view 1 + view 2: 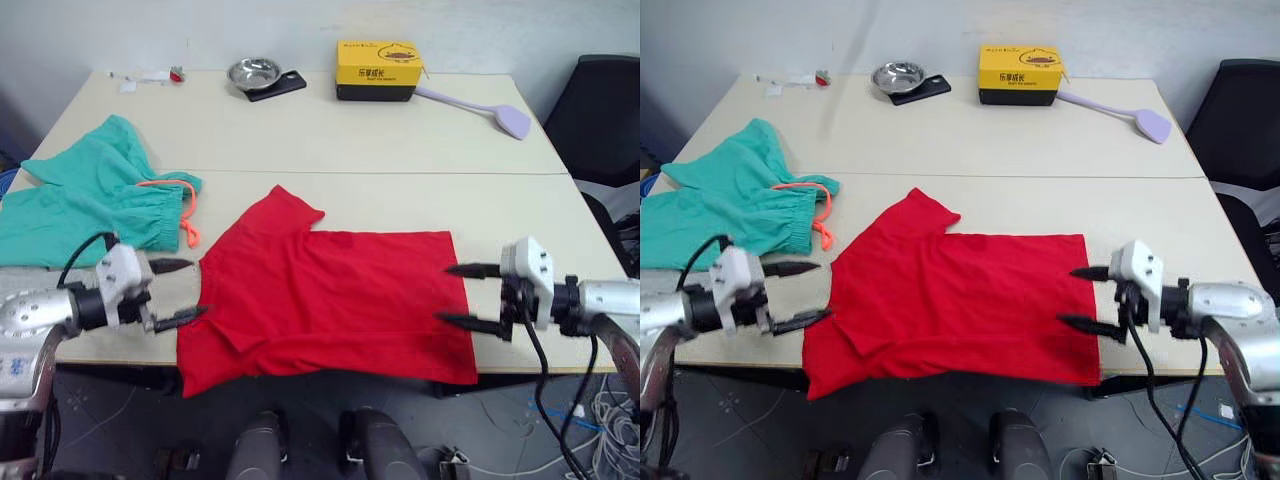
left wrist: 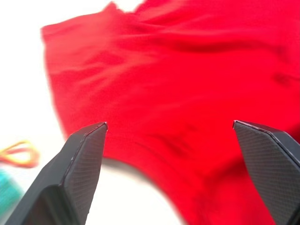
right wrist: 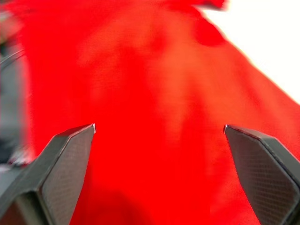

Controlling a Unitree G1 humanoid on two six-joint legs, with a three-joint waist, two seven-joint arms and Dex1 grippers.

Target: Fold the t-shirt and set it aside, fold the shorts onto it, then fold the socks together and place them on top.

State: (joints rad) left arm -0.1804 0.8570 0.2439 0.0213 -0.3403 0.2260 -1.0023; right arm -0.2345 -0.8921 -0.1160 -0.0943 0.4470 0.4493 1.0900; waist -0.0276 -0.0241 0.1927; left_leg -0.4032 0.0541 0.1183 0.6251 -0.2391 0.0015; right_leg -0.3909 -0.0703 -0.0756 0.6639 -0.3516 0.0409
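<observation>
The red t-shirt (image 1: 330, 295) lies spread across the table's front edge, one sleeve toward the back, its near edge hanging slightly over. My left gripper (image 1: 178, 292) is open at the shirt's left edge, fingers pointing at the cloth. At the shirt's right edge my right gripper (image 1: 460, 296) is open too, its fingertips just over the hem. Both wrist views show red cloth (image 2: 187, 79) between wide-apart fingers. The teal-green shorts (image 1: 90, 195) with an orange drawstring lie crumpled at the table's left. The socks are partly hidden behind my left arm.
At the back of the table (image 1: 400, 140) stand a yellow box (image 1: 378, 68), a steel bowl (image 1: 254, 73) on a black slab, a lilac spatula (image 1: 490, 110) and small items (image 1: 150, 77) at the far left. A black chair (image 1: 605, 110) stands to the right.
</observation>
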